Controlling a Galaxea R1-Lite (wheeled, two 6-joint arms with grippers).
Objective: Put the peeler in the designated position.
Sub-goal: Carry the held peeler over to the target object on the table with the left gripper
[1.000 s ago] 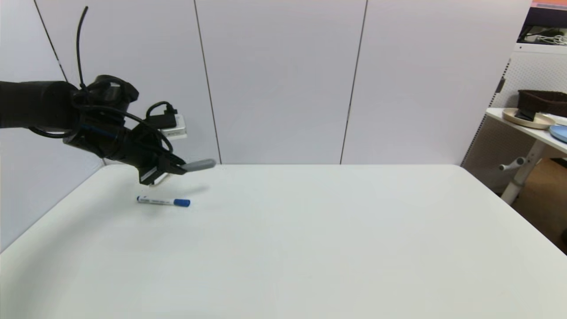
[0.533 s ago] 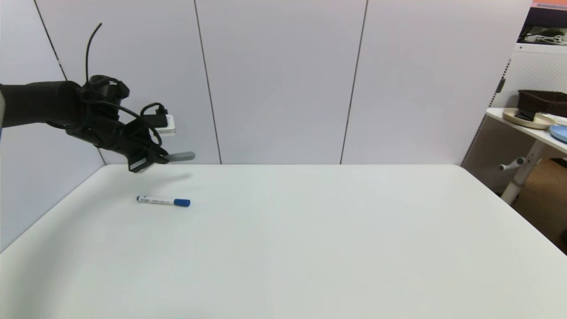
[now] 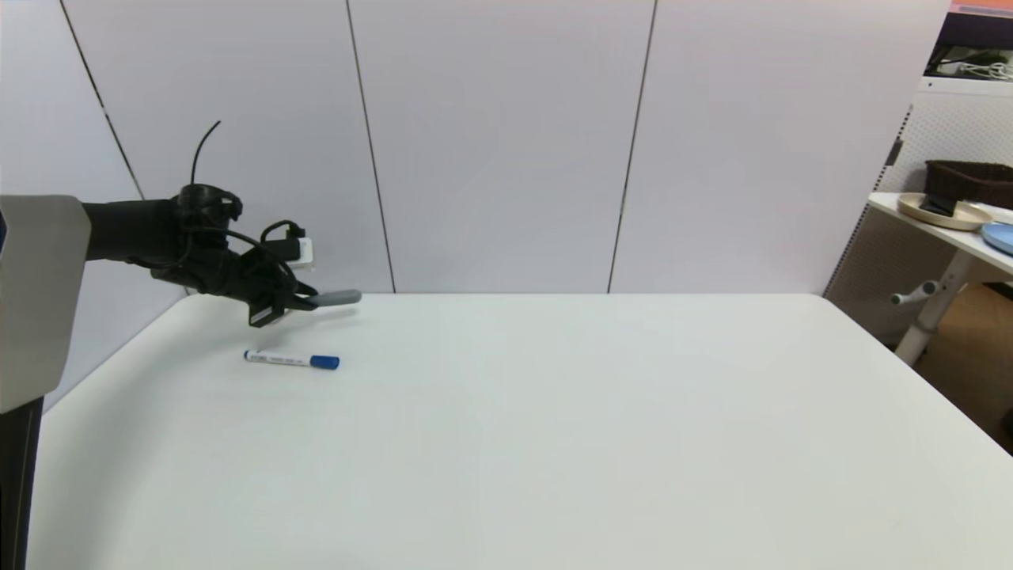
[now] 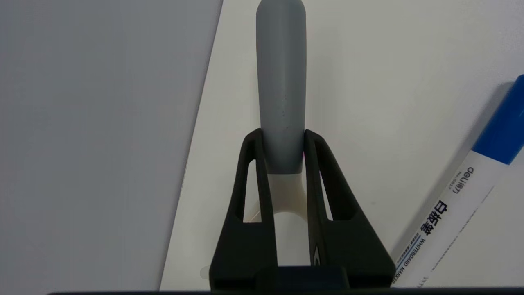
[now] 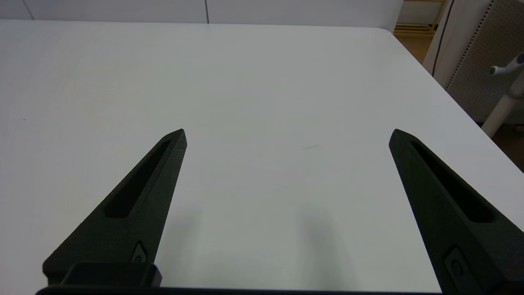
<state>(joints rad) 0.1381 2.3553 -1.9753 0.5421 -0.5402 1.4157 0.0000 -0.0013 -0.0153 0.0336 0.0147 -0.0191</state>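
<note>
Clamped on the peeler (image 4: 281, 94), the left gripper (image 3: 297, 301) hangs over the far left corner of the white table (image 3: 554, 427), close to the grey wall panels (image 3: 506, 142); its two black fingers (image 4: 251, 192) are drawn nearly together and press the grey handle from both sides, just above where the cream-white fork begins; the handle's rounded end (image 3: 342, 298) juts out past the fingertips toward the table's middle, held clear of the surface. A white marker pen (image 3: 291, 360) with a blue cap lies flat on the table just nearer the robot than the gripper, apart from it. Right gripper (image 5: 286, 137): fingers spread wide over bare tabletop at the right side, holding nothing.
</note>
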